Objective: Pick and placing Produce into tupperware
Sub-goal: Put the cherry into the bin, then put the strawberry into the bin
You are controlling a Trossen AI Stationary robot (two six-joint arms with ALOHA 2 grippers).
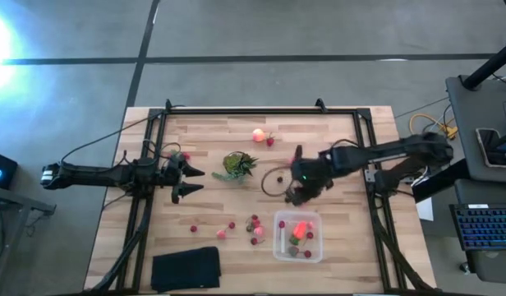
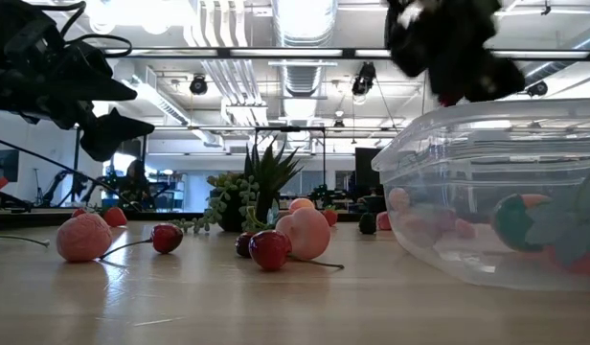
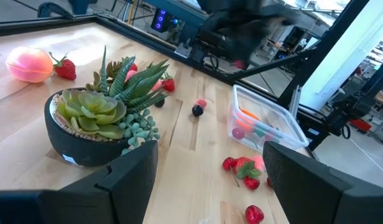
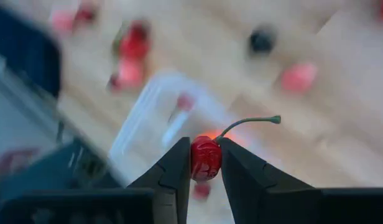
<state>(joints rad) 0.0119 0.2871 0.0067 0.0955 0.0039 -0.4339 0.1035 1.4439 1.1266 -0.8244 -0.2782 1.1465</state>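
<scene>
The high view looks straight down on the whole table (image 1: 236,131). The low view sits at tabletop level, right beside the clear box (image 2: 506,192). Each wrist view looks out past its own claw fingers. All four views share the clear box.

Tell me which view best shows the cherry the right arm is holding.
The right wrist view: the cherry sits clamped between the right gripper's fingers, stem sticking out, above the tupperware. The high view shows only that gripper, the cherry hidden. The low view shows a dark blur over the box. The left wrist view doesn't show it clearly.
</scene>
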